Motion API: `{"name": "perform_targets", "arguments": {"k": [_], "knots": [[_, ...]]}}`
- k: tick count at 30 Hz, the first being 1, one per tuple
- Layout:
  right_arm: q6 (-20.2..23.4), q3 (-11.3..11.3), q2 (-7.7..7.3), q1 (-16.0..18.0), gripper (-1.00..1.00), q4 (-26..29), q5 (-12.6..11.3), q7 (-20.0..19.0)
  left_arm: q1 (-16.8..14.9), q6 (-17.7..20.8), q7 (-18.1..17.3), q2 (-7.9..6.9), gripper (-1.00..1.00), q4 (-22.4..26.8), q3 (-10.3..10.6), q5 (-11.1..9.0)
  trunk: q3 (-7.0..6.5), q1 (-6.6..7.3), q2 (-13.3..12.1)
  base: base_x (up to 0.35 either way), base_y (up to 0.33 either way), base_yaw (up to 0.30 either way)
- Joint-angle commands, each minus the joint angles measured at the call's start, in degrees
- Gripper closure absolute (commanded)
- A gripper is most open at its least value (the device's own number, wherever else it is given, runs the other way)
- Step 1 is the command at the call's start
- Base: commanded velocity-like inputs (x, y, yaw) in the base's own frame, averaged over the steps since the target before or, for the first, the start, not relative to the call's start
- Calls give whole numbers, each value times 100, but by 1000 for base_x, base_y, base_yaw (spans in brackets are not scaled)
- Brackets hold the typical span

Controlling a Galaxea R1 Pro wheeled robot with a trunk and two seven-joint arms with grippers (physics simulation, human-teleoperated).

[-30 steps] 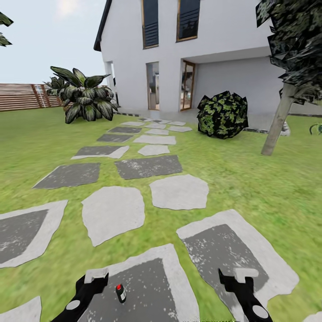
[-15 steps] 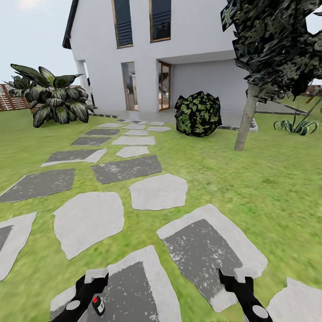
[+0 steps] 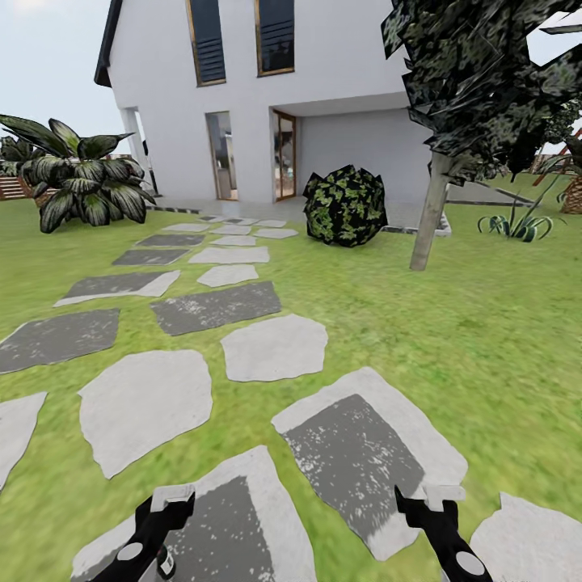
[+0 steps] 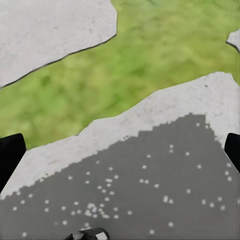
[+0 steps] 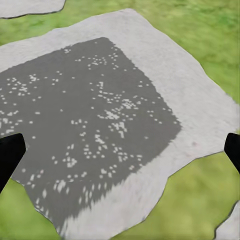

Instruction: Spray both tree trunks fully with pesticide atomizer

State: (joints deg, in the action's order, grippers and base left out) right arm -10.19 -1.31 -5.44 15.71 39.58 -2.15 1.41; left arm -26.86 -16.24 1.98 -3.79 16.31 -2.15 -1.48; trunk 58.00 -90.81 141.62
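Note:
The pesticide atomizer point(image 3: 166, 562), a very small dark bottle, stands on a dark stepping stone point(image 3: 218, 525) at the head view's lower edge, right beside my left arm. A sliver of the pesticide atomizer point(image 4: 91, 234) also shows in the left wrist view. My left gripper point(image 3: 171, 503) point(image 4: 120, 155) hangs open over that stone, just beyond the bottle, holding nothing. My right gripper point(image 3: 432, 499) point(image 5: 120, 150) is open and empty over another dark stone point(image 5: 95, 120). The garden lawn point(image 3: 453, 323) spreads all around. A tree is in view ahead on the right.
A stepping-stone path point(image 3: 267, 347) leads to a white house point(image 3: 323, 121). A dark-leaved tree with a leaning stem point(image 3: 428, 214) stands ahead on the right, a round bush point(image 3: 346, 206) left of it. A broad-leaved plant point(image 3: 81, 182), fence slats point(image 3: 6, 187) and a palm point(image 3: 572, 194) sit at the edges.
The camera has swung to the right, so the whole scene has shifted left. The atomizer now shows lower and tight against my left arm. Both grippers stay open.

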Motion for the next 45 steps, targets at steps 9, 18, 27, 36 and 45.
{"name": "perform_targets", "arguments": {"k": [9, 18, 27, 36, 45], "knots": [[-18, 8, -1, 2, -100, -3, -22, 9, -3, -44, 4, -27, -100, -5, -14, -54, 5, 1, 2, -248, 124, 0], [-18, 8, -1, 2, -100, -3, -22, 10, -3, -46, 4, -27, -100, -5, -14, -55, 5, 1, 2, -300, 144, 0], [-18, 8, -1, 2, -100, 4, -22, 8, -3, -38, -3, -26, -100, 2, -16, -37, 5, 1, 2, -80, 38, 0], [-18, 8, -1, 2, -100, 6, -22, 9, -3, -37, -5, -34, -100, -4, -15, -24, 82, -87, 162, -2, 1, 0], [-18, 1, -1, 2, -100, 6, -22, 13, -3, -37, -1, -34, -100, -5, -14, -17, 344, -110, 174, 0, 0, 0]]}}
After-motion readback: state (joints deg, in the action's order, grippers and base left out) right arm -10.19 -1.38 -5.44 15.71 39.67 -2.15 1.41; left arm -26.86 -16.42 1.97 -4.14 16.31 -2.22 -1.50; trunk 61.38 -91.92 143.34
